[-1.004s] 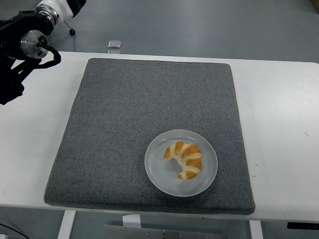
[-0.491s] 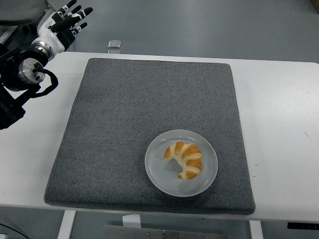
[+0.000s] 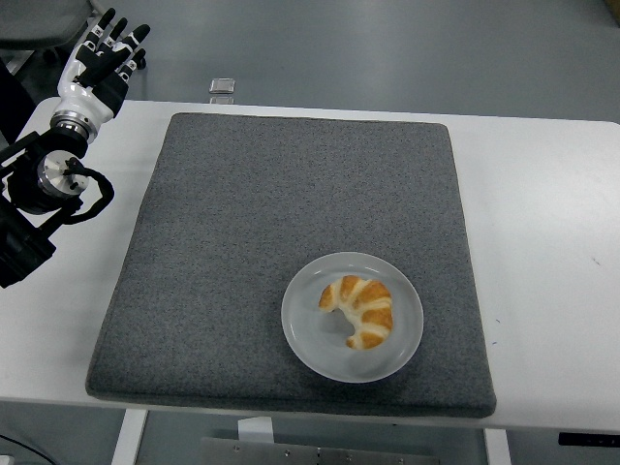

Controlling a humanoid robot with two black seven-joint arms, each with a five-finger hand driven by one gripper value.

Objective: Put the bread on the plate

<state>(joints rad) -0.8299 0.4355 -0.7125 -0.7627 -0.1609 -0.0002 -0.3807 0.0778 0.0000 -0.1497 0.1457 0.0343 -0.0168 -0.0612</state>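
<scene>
Bread lies on the plate — left hand spread, empty, far off.

Golden-brown croissant striped with pale cream bands, on a plain pale grey plate; speckled charcoal mat, white table, black-and-white left hand.

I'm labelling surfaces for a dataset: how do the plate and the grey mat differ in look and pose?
The plate is round, smooth and pale, while the grey mat is square, dark and rough-textured. The plate is far smaller and sits on the mat near its front edge; the mat lies directly on the white table. The plate holds the bread; the mat holds only the plate. Both lie flat.
</scene>
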